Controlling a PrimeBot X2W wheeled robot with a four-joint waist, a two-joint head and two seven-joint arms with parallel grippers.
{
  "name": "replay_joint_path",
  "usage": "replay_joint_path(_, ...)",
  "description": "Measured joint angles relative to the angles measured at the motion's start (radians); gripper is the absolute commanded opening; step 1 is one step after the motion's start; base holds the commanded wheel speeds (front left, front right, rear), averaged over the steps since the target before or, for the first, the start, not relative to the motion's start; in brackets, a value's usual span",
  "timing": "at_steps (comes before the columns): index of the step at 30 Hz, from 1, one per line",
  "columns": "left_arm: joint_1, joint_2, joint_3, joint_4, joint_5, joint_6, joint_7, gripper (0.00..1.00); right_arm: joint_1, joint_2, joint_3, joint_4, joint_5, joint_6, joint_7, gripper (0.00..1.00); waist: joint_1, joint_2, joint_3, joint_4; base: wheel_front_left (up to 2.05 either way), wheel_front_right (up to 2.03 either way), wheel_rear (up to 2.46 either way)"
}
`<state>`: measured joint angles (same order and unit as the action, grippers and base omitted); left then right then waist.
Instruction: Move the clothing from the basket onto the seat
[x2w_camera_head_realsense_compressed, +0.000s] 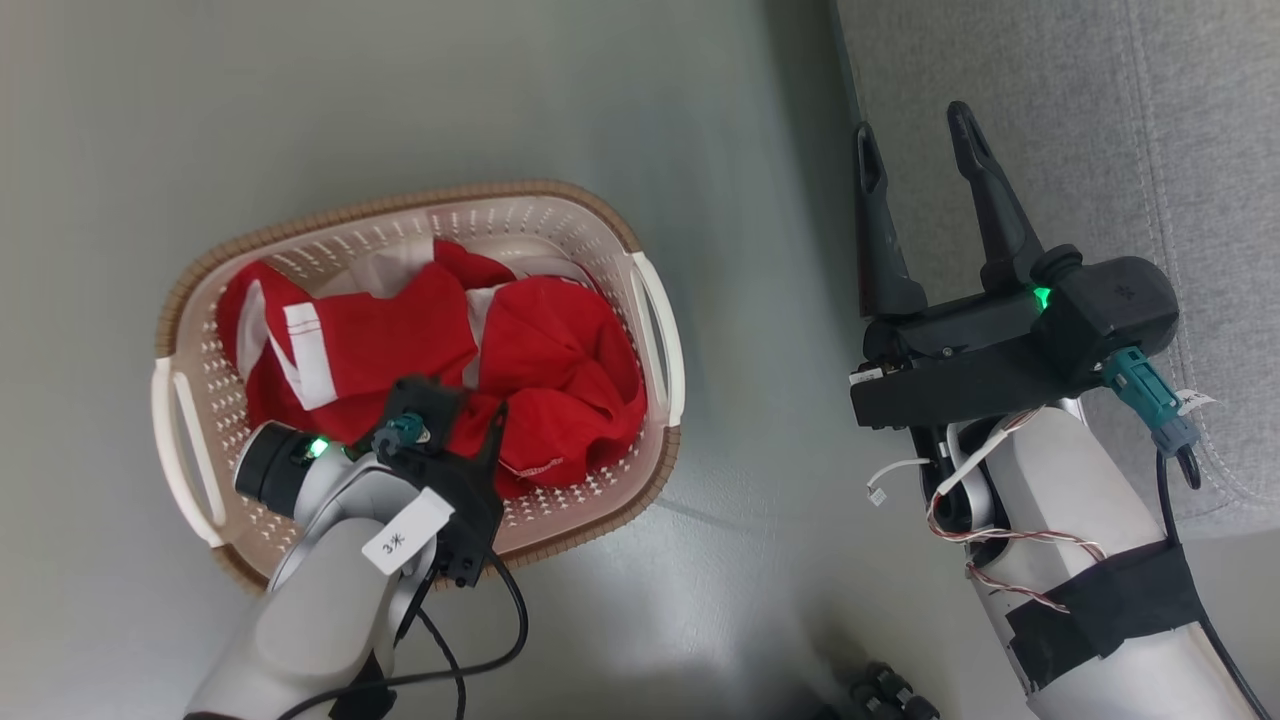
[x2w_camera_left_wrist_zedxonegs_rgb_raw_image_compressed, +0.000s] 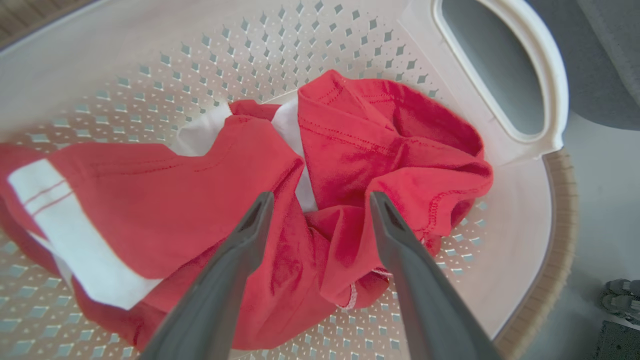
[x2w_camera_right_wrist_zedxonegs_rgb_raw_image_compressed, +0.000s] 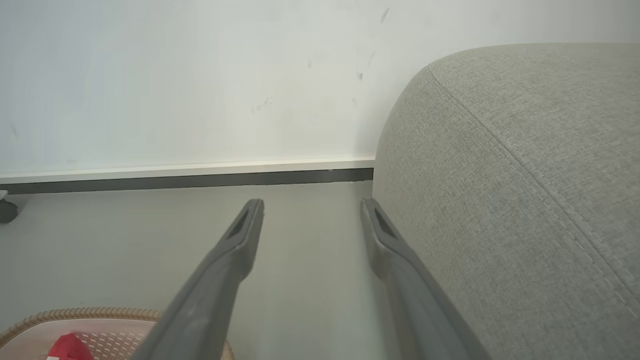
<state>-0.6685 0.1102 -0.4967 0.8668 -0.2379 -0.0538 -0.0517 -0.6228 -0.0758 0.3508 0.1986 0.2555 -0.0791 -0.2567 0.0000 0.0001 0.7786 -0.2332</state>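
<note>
The clothing (x2w_camera_head_realsense_compressed: 540, 360), crumpled red fabric with white stripes and a white piece showing between the folds, lies in the cream basket (x2w_camera_head_realsense_compressed: 400, 205) on the floor at the left. My left gripper (x2w_camera_left_wrist_zedxonegs_rgb_raw_image_compressed: 322, 200) points down into the basket, open, its two fingertips just above the red clothing (x2w_camera_left_wrist_zedxonegs_rgb_raw_image_compressed: 150, 200) with nothing between them. The basket's brown rim (x2w_camera_left_wrist_zedxonegs_rgb_raw_image_compressed: 560, 210) and a white handle (x2w_camera_left_wrist_zedxonegs_rgb_raw_image_compressed: 500, 65) surround it. My right gripper (x2w_camera_head_realsense_compressed: 912, 125) hangs open and empty beside the grey seat (x2w_camera_head_realsense_compressed: 1100, 120), over its left edge. In the right wrist view the right gripper (x2w_camera_right_wrist_zedxonegs_rgb_raw_image_compressed: 312, 202) stands next to the seat (x2w_camera_right_wrist_zedxonegs_rgb_raw_image_compressed: 525, 175).
The pale grey floor (x2w_camera_head_realsense_compressed: 760, 500) runs between the basket and the seat. A white wall with a dark skirting strip (x2w_camera_right_wrist_zedxonegs_rgb_raw_image_compressed: 200, 177) stands beyond the seat's end. Dark wheels (x2w_camera_head_realsense_compressed: 885, 695) show at the bottom edge. A black cable (x2w_camera_head_realsense_compressed: 500, 640) loops from my left arm.
</note>
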Motion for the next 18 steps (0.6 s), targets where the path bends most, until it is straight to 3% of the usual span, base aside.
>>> replay_joint_path(18,-0.125,0.014,0.062,0.16,-0.045,0.002,0.069,1.0,-0.016,0.006,0.001,-0.062,-0.019,0.0,0.0,1.0,0.0,0.0,0.147,-0.041,0.0,0.0,0.0)
